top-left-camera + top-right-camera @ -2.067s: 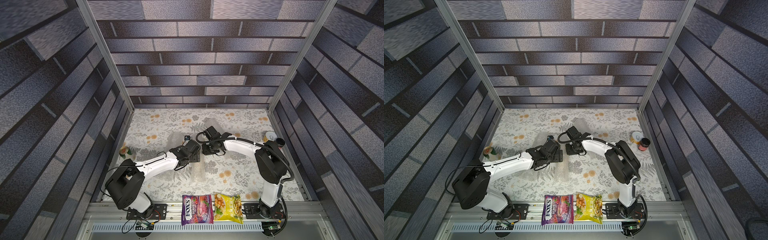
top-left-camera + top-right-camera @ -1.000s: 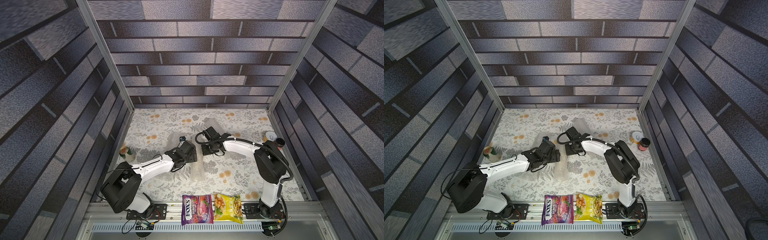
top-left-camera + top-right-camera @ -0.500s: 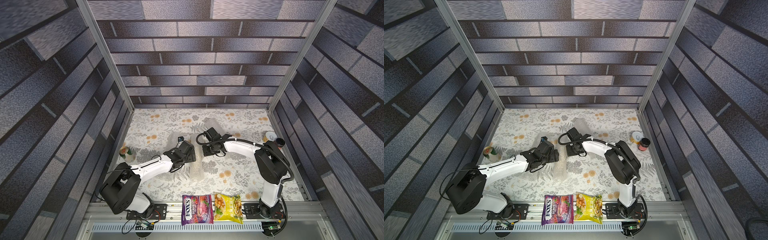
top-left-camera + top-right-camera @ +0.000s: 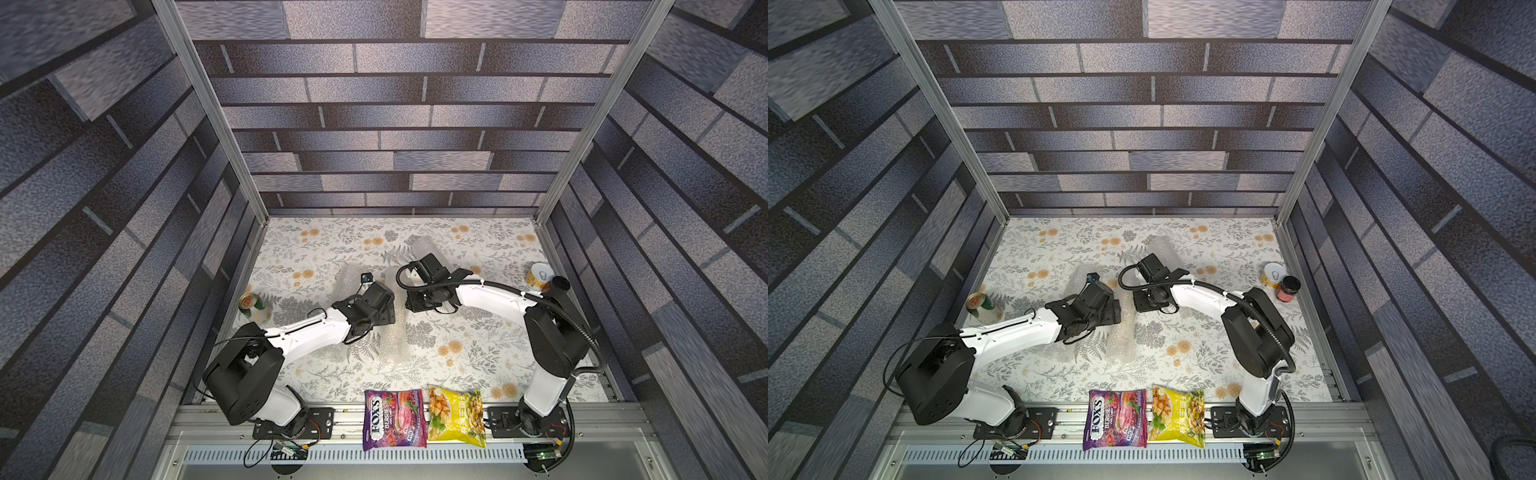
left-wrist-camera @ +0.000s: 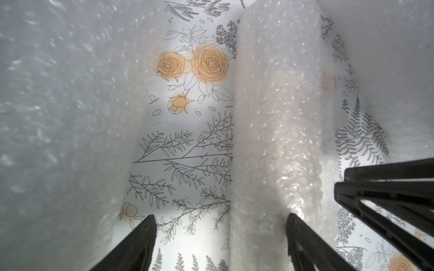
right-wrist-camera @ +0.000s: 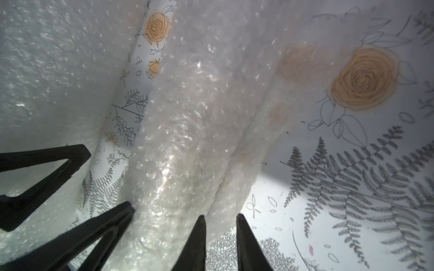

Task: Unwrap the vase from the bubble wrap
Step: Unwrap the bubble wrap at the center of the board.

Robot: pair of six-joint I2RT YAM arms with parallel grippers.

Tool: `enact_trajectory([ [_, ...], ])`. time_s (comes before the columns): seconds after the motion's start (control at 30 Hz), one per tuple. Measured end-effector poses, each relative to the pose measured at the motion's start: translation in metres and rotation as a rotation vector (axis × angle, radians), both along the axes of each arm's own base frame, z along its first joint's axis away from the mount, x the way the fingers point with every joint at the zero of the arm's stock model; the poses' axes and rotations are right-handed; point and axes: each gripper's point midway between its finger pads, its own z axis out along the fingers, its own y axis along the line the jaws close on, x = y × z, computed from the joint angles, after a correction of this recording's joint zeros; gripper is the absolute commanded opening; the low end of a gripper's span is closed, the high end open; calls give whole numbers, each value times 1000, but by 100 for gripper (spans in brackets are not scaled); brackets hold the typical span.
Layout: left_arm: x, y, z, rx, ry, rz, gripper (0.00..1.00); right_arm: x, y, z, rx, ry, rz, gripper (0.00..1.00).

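Wide-open left claw (image 5: 220,217) and barely parted right claw (image 6: 220,216) are being held empty over the whitish translucent bubble wrap roll (image 5: 270,117) — a shallow pinch risks slipping.

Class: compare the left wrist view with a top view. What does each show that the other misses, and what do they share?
Only the left wrist view: the left claw up close, its jaws wide apart and gripping nothing, and the wrap's single bubbles. Only the top view: the Fox's candy bag, the yellow snack bag and the green can. Both: the bubble wrap lying on the floral tablecloth.
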Motion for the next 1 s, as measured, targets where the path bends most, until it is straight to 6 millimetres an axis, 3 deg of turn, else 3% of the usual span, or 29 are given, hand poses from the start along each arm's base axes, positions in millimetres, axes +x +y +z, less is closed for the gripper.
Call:
enact_trajectory([
  [0.27,0,-9,1,0,1,-16,87,-19,-7,15,53,32,-18,28],
  [0.5,0,-11,1,0,1,-20,87,-33,-9,3,64,109,-42,29],
  [1.0,0,-11,1,0,1,-22,87,-35,-6,-18,53,170,-52,29],
])
